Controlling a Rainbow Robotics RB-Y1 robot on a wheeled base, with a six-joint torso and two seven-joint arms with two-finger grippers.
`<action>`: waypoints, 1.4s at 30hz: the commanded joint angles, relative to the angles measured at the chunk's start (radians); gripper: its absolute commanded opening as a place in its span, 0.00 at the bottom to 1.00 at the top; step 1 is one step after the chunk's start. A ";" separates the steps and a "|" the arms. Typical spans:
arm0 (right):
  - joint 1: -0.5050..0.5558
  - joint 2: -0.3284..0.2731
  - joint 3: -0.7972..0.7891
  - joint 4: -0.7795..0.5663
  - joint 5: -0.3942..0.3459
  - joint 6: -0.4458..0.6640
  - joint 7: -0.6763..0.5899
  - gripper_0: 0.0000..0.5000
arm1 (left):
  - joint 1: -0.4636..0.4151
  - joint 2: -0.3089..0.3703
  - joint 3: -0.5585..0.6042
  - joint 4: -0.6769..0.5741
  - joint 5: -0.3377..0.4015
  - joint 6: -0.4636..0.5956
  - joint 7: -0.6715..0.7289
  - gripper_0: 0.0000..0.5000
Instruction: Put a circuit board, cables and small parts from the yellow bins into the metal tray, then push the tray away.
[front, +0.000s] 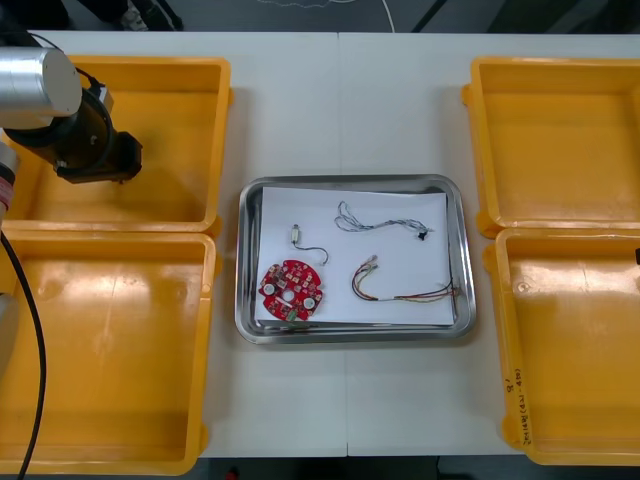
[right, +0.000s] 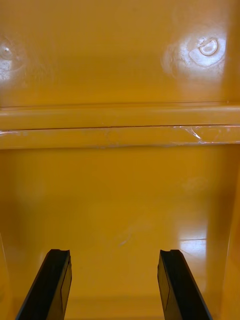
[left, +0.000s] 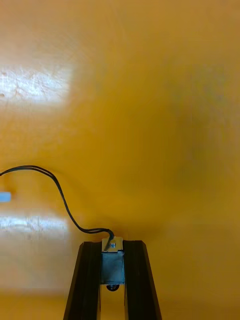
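On the bench (front: 340, 400) the tray (front: 461, 230) lies between two pairs of bins (front: 540, 65). In it, the board (front: 292, 290) lies at near left, a small part (front: 297, 236) behind it, cables (front: 385, 222) to their right.

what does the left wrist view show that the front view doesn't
Left wrist view adds: the left gripper shut on a small metal part, whose black cable trails across the bin floor. Front view adds: the metal tray holding a red circuit board, a blue and white cable, a red and yellow cable and a second metal part. Both: the far left yellow bin, with the left arm over it. The right gripper waits open over a right-hand bin.
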 joint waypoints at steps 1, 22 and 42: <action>0.011 0.007 0.010 -0.027 -0.007 0.003 0.018 1.00 | -0.043 -0.004 0.043 -0.135 -0.025 0.107 0.022 0.00; 0.011 0.007 0.010 -0.027 -0.007 0.003 0.016 1.00 | -0.041 -0.164 -0.103 -0.604 -0.020 0.471 0.054 0.00; 0.011 0.005 0.010 -0.027 -0.007 0.003 0.015 1.00 | -0.035 -0.268 -0.508 -0.678 0.037 0.378 0.336 0.00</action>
